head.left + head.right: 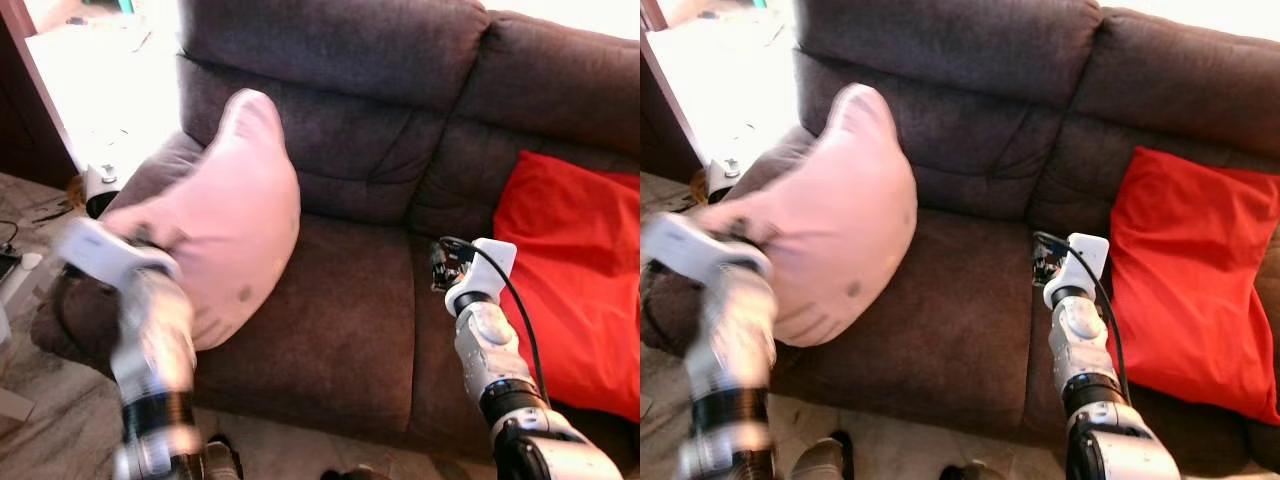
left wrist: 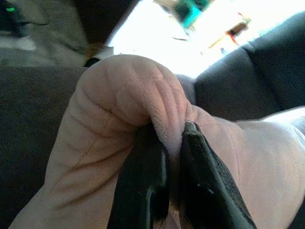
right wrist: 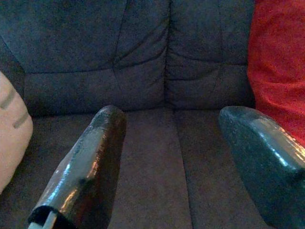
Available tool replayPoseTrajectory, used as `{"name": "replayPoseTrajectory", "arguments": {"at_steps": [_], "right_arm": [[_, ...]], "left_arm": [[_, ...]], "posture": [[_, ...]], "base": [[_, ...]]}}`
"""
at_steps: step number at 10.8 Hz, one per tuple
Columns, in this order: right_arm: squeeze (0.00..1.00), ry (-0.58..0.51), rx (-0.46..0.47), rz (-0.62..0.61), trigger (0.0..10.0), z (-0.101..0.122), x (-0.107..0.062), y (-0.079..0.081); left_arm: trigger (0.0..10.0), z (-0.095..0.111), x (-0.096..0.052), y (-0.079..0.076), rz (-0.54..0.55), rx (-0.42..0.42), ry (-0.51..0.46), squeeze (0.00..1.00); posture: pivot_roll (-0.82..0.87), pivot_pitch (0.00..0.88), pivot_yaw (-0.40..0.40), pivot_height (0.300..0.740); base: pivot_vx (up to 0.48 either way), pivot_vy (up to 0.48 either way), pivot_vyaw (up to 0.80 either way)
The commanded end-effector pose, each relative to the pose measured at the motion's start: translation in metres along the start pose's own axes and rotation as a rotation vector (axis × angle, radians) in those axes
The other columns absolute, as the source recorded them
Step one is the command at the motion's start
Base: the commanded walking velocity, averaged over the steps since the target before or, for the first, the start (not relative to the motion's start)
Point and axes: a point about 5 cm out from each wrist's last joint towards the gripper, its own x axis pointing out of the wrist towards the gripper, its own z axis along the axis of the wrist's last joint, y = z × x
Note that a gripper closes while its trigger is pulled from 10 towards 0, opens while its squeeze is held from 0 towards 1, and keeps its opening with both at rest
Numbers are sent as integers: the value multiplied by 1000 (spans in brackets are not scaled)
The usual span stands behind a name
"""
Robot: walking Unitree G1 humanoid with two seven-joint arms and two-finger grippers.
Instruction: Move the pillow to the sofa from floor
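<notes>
The pillow [image 1: 225, 220], pale pink and plump, is up off the floor and hangs over the left seat of the sofa [image 1: 400, 150], its upper corner leaning against the backrest and its lower bulge seeming to brush the seat cushion, though whether it rests there or only hovers is hard to tell. On the robot's left, the left tool [image 2: 172, 143] is clenched on a gathered fold at the pillow's near, lower-left edge; the wrist view shows both black fingers [image 2: 143, 181] pinching a ridge of pink fabric between them. The left arm is blurred in the head views, so the exact spot of the grip is best read from the wrist camera. From that grip the pillow's long axis runs up and away toward the backrest, tilted a little to the right, so the bulk of it already lies on the sofa side of the tool. That is the relation the coming move turns on, as I judge it: the pillow needs only to be carried a little farther over the seat and let go. Moving right, the middle seat is bare dark fabric. The right tool [image 3: 176, 157] hovers above it near the seam between cushions, released, with its fingers spread wide and holding nothing. It is well apart from the pillow, so the left arm is plainly the nearer one. Farthest right, a red cushion [image 1: 575, 270] leans on the right seat.
</notes>
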Motion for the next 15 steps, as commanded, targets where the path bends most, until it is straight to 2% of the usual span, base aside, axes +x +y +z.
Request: {"name": "replayPoseTrajectory", "arguments": {"at_steps": [1, 2, 3, 4, 5, 9, 10, 11, 12, 13, 14, 15], "right_arm": [[0, 11, 5, -17, 10000, -2, -2, -5], [0, 12, 7, -16, 10000, -2, -1, -4], [0, 9, 9, -15, 10000, -1, -1, -3], [0, 7, 10, -19, 10000, -1, -2, -4], [0, 10, 8, -23, 10000, -1, -2, -6], [0, 15, 16, -26, 10000, -2, -3, -6], [0, 17, 19, -19, 10000, -3, -3, -2], [0, 17, 22, -16, 10000, -4, -3, 0], [0, 17, 28, -12, 10000, -4, -3, 2], [0, 17, 30, -10, 10000, -4, -3, 3], [0, 17, 29, -10, 10000, -3, -3, 2], [0, 18, 29, -11, 10000, -3, -3, 1]], "left_arm": [[10000, 6, 6, -2, 22, -9, -1, 0], [10000, -2, 11, -20, -85, 29, 77, 0], [10000, -15, 9, -39, -209, 20, 167, 0], [10000, -26, 5, -47, -256, 38, 237, 0], [10000, -35, 3, -46, -250, 65, 299, 0], [10000, -41, 5, -36, -160, -77, 384, 0], [10000, -47, 3, -34, -147, -75, 418, 0], [10000, -54, 0, -38, -142, -123, 461, 0], [10000, -59, -5, -50, -199, -137, 510, 0], [10000, -61, -7, -56, -195, -210, 546, 0], [10000, -62, -6, -56, -168, -256, 554, 0], [10000, -62, -6, -57, -158, -267, 552, 0]], "posture": [[180, 114, -141, 740], [180, 114, -141, 740], [177, 115, -136, 740], [172, 116, -132, 740], [170, 118, -133, 740], [173, 117, -134, 740], [177, 114, -132, 740], [177, 112, -130, 740], [173, 108, -127, 740], [171, 105, -127, 740], [172, 103, -126, 740], [173, 103, -125, 740]], "base": [[0, 0, 0], [0, 0, 0], [0, 0, 0], [0, 0, 0], [0, 0, 0], [0, 0, 0], [0, 0, 0], [0, 0, 0], [0, 0, 0], [0, 0, 0], [0, 0, 0], [0, 0, 0]]}}
